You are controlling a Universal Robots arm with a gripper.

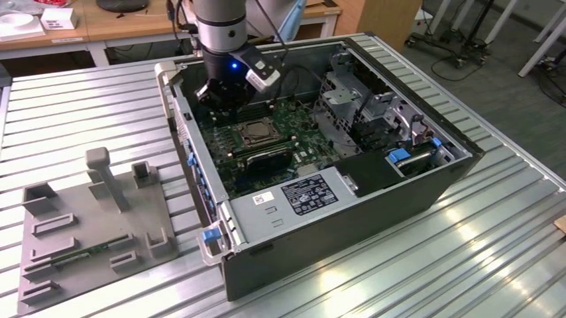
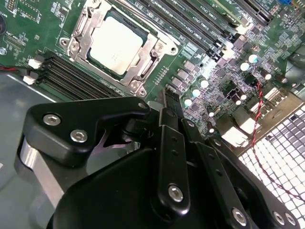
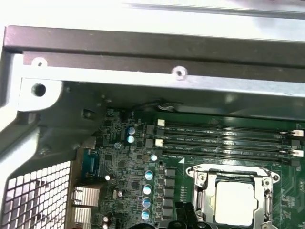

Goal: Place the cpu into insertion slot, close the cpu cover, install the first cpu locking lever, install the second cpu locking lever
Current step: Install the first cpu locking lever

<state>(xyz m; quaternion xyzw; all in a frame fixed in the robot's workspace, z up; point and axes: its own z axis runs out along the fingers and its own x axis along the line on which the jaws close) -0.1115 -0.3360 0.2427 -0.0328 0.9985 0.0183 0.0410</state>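
The cpu [image 2: 116, 45] lies flat in its socket on the green motherboard, pale silver face up, also seen in the exterior view [image 1: 251, 132] and the first wrist view [image 3: 234, 202]. The silvery cpu cover [image 2: 145, 61] lies down around it as a frame. A thin metal lever [image 2: 143, 21] runs along one edge of the socket. My gripper [image 1: 226, 109] hangs inside the open computer case, a short way behind the socket and above the board. Its black fingers [image 2: 167, 102] are shut together with nothing between them.
The case walls [image 1: 181, 142] enclose the board. Memory slots [image 2: 71, 76] flank the socket. A grey metal box with a white label [image 1: 305, 192] fills the near end, and a drive cage [image 1: 354, 112] stands on the exterior view's right. A grey fixture plate [image 1: 89, 232] lies outside.
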